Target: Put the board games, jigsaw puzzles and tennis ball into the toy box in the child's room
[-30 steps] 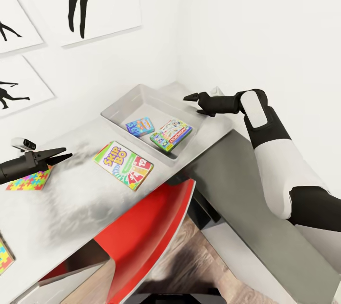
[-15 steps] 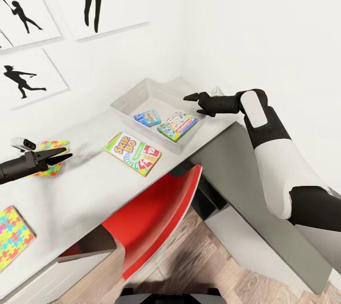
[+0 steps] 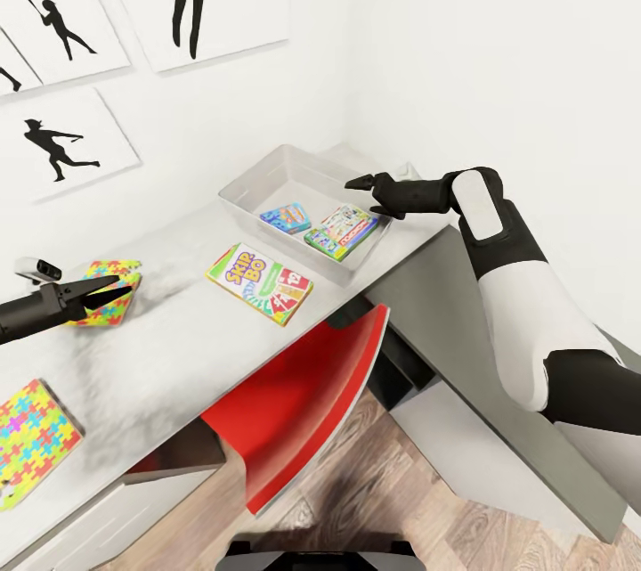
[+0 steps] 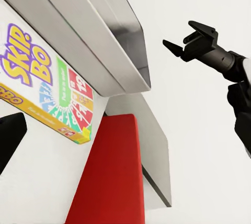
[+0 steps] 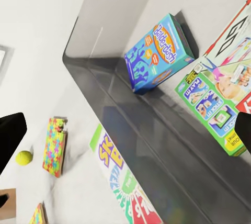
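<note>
We saw the right gripper (image 3: 359,185) hanging above the toy box (image 3: 254,182), over its corner nearest the room's corner, its two fingers parted wide and holding nothing; the left wrist view showed the same parted fingers (image 4: 175,46) in free air. The left gripper (image 3: 120,289) hovered just over the table (image 3: 169,348), fingers wide open and empty, their tips in front of one jigsaw puzzle (image 3: 109,289) that lay near the table's wall-side edge.

The toy box sat at the far end of the table, close to the wall-side edge. Inside it lay the small blue board game (image 3: 286,217) and, beside it toward the front wall of the box, the white-and-green board game (image 3: 342,231); the rest of the box floor was bare. The right wrist view showed the blue box (image 5: 157,51) tilted against the box's side.

The Skip-Bo game (image 3: 259,282) lay flat on the table just outside the toy box, near the front edge, with open white top between it and the left gripper. A second jigsaw puzzle (image 3: 31,430) lay at the near front edge. The tennis ball (image 5: 23,157) rested on the table just beyond the first puzzle. A red chair (image 3: 298,397) stood pushed under the front edge below the Skip-Bo game.
</note>
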{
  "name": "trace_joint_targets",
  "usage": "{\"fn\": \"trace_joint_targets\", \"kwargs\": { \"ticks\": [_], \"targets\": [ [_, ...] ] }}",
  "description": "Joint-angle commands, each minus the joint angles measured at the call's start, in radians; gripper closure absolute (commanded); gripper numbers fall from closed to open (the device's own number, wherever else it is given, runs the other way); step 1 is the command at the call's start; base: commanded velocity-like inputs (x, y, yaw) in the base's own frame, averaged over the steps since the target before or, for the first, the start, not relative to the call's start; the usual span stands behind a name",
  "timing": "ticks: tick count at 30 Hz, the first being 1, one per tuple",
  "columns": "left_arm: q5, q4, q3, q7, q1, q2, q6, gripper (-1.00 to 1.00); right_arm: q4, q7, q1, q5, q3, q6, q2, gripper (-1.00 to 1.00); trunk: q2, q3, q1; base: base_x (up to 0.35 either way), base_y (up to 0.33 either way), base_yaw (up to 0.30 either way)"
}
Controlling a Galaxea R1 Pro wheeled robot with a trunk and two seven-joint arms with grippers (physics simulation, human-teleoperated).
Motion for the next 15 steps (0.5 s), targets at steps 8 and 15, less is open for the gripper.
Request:
{"fn": "trace_joint_targets", "kwargs": {
  "ticks": [8, 15],
  "targets": [
    [-0.001, -0.002, 0.008, -0.005, -0.001, 0.001, 0.013, -1.0, 0.0, 0.01, -0.001, 0.011, 0.0, 0.003, -0.001, -1.0, -0.002, -0.001, 0.001, 0.0, 0.001, 0.0],
    [0.004, -0.021, 0.008, -0.005, -0.001, 0.001, 0.016, -1.0, 0.0, 0.011, -0.001, 0.011, 0.0, 0.004, -0.001, -1.0, -0.002, -0.001, 0.001, 0.0, 0.0, 0.0]
  ]
}}
